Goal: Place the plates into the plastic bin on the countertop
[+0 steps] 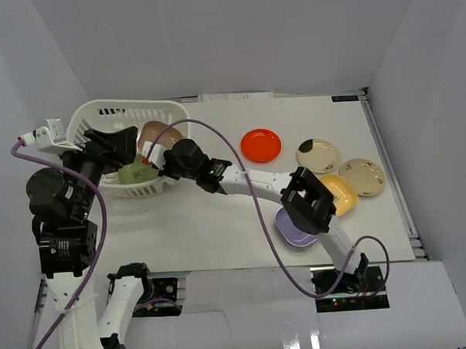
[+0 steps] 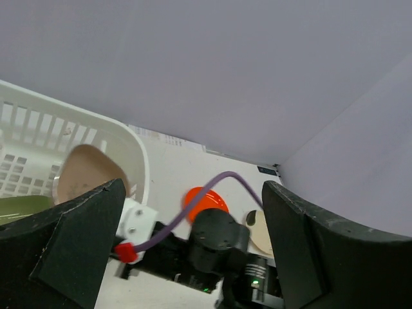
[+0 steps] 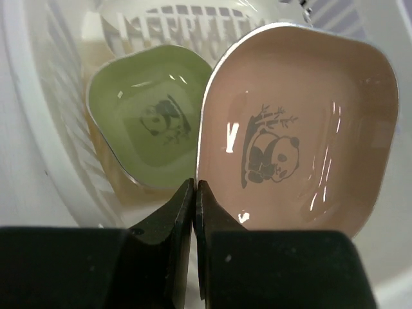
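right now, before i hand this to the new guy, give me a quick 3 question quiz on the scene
1. True or false: the left gripper is open.
2. Pick one: the right gripper is shut on A) a cup B) the beige plate C) nothing.
3. Count: how many plates lie on the table outside the bin?

Key
1. True: its jaws stand wide apart with nothing between them.
2. B: it pinches the rim, over the bin.
3. Five: red plate, cream plate, tan plate, yellow plate, purple plate.
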You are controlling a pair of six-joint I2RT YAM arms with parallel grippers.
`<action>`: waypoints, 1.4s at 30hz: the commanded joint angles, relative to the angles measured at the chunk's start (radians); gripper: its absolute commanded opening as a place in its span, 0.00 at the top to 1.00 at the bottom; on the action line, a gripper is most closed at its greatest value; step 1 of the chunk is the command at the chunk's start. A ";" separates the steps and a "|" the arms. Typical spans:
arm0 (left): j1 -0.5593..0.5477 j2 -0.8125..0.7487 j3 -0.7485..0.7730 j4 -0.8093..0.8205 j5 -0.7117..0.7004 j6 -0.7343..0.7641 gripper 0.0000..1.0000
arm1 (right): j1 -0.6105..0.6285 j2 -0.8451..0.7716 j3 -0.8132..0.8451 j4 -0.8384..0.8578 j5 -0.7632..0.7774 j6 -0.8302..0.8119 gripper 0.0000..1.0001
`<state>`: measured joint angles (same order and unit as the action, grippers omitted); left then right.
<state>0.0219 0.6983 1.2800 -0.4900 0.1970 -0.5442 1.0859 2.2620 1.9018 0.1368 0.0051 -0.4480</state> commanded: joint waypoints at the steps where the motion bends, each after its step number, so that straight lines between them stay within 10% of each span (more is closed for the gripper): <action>1: -0.007 -0.006 -0.031 -0.012 -0.018 0.024 0.02 | -0.058 -0.213 -0.209 0.145 0.084 -0.007 0.92; 15: -0.008 -0.002 -0.077 0.016 0.042 -0.004 0.02 | -0.069 -0.470 -0.477 0.112 0.100 -0.087 0.92; 27: -0.008 -0.020 0.036 -0.058 -0.008 0.075 0.02 | -0.067 -0.127 0.046 -0.348 -0.298 -0.144 0.92; 35: -0.007 -0.011 0.021 -0.056 -0.031 0.089 0.02 | -0.066 -0.065 0.117 -0.417 -0.363 -0.138 0.91; 42: -0.008 -0.013 0.001 -0.050 -0.034 0.076 0.02 | -0.067 -0.050 0.141 -0.439 -0.350 -0.138 0.62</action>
<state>0.0174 0.6807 1.2881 -0.5316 0.1745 -0.4709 1.0164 2.2341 1.9961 -0.3080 -0.3267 -0.5781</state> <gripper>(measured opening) 0.978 0.353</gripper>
